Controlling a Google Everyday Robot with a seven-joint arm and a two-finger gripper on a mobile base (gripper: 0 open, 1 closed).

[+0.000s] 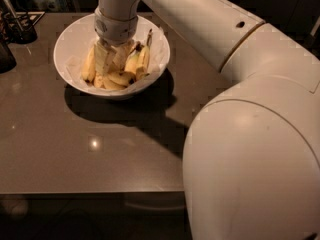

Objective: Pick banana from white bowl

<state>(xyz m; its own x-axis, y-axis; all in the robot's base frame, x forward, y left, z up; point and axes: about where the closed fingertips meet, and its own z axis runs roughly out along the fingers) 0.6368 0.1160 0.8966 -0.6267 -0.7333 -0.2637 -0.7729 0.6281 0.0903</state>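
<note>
A wide white bowl [67,44] stands on the dark table at the back left. It holds a bunch of yellow bananas [141,60], some with dark stem tips. My gripper [110,59] reaches straight down from the white arm into the middle of the bowl, right among the bananas. The wrist hides the bananas directly under it.
The dark glossy table [100,149] has its front edge low in view. A dark holder with utensils [19,26] and another dark object [5,54] stand at the far left. My arm's large white body [250,159] fills the right side.
</note>
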